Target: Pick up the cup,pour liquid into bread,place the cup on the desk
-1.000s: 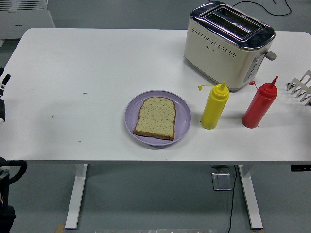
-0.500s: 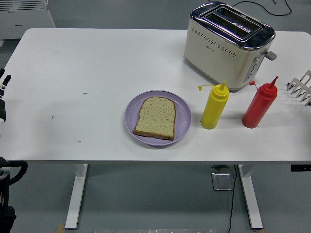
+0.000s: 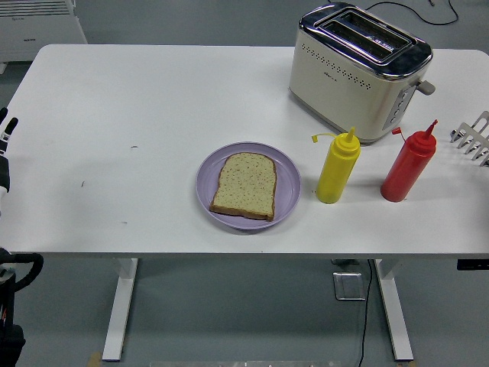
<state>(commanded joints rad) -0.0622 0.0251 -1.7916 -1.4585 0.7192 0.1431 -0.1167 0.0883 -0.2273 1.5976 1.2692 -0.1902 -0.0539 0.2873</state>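
Note:
A slice of bread (image 3: 244,186) lies flat on a purple plate (image 3: 288,183) near the table's front middle. No cup shows; a yellow squeeze bottle (image 3: 337,168) and a red squeeze bottle (image 3: 407,164) stand upright to the right of the plate. My right hand (image 3: 472,138) is out of view and holds nothing. My left hand (image 3: 4,153) barely shows at the left edge, far from the plate.
A cream and chrome toaster (image 3: 357,70) stands at the back right, just behind the bottles. The white table (image 3: 137,99) runs left of the plate to my left hand. A black cable (image 3: 416,11) lies behind the toaster.
My left hand has stayed still at the left edge. Nothing has moved.

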